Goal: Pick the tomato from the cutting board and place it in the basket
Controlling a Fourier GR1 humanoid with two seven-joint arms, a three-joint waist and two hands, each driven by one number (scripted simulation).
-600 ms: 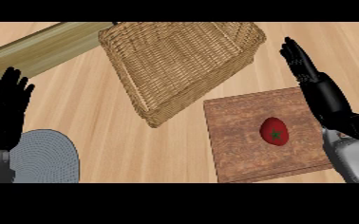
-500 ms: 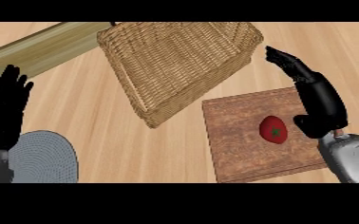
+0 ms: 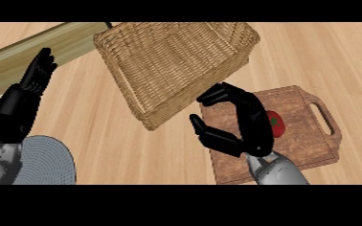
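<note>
Red tomato (image 3: 277, 123) lies on the wooden cutting board (image 3: 311, 139), near the board's middle, and is partly covered by the right hand (image 3: 247, 124). Taking the cutting board as the landmark: the right hand sits over the board's left half, directly beside the tomato on its left. Its fingers are curved above and its thumb extends below, with a gap between them; they enclose nothing. Contact between the hand and the tomato cannot be confirmed. The grey right forearm (image 3: 279, 172) enters at the board's lower edge. The board's handle slot (image 3: 322, 116) is on its right side. The woven basket (image 3: 173, 62) stands up and left of the board, its near corner just beside the board's upper left corner. The left hand (image 3: 32, 84) rests well to the left of the board, fingers straight and pointing up, holding nothing. The light wooden worktop (image 3: 120, 148) carries everything.
</note>
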